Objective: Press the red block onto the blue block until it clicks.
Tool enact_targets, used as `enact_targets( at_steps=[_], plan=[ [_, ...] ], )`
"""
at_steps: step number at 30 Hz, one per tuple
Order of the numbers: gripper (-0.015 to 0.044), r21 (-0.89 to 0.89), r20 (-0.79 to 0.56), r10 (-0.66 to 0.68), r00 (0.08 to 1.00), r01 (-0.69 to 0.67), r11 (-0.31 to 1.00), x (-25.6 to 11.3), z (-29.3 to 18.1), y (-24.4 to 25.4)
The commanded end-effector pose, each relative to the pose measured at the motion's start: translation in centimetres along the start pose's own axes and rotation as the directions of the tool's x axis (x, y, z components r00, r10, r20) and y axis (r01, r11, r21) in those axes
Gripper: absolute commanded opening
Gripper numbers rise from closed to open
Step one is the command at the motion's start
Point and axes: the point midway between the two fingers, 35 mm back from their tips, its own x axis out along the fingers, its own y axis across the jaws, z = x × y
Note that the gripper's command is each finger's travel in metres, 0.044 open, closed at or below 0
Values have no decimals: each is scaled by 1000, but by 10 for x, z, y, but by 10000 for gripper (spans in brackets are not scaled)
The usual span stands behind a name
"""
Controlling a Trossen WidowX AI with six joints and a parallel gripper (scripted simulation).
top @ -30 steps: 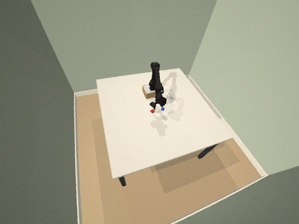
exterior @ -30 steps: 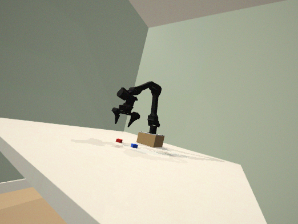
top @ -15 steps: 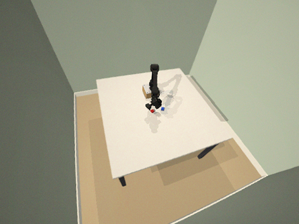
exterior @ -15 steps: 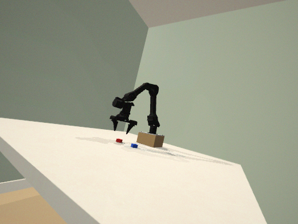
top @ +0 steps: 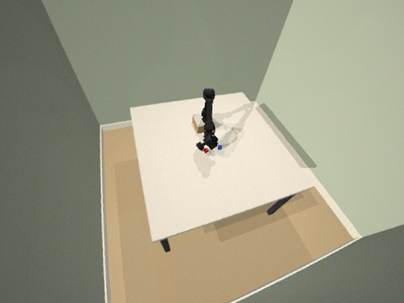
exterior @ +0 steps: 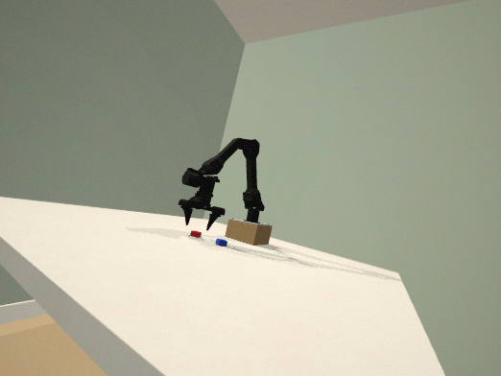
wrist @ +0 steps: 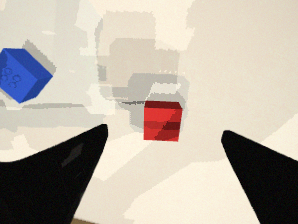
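Note:
The red block (top: pixel 205 150) (exterior: pixel 196 234) (wrist: pixel 162 122) lies on the white table. The blue block (top: pixel 219 147) (exterior: pixel 221 243) (wrist: pixel 24 75) lies on the table a short way from it, turned at an angle to it in the wrist view, with studs showing on one face. My gripper (exterior: pixel 197 227) (wrist: pixel 164 132) is open and empty, fingers pointing down, a little above the red block. In the wrist view the red block shows between and just beyond the two fingertips; the blue block is off to the upper left, outside them.
The arm stands on a wooden box (top: pixel 198 124) (exterior: pixel 248 232) with a pale top, behind the blocks. The white table (top: pixel 180 196) (exterior: pixel 288 312) bears the box and both blocks. Shadows of the arm fall across the table around the blocks.

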Motion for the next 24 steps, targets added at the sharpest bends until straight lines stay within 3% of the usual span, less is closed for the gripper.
enact_targets(
  at_steps=[1,15,24],
  plan=[
    [440,-3,-14,2,1000,-2,1000,8,-3,1],
    [440,-3,-14,2,1000,-2,1000,28,-3,1],
    [204,-3,-14,2,1000,-2,1000,28,-3,1]
  ],
)
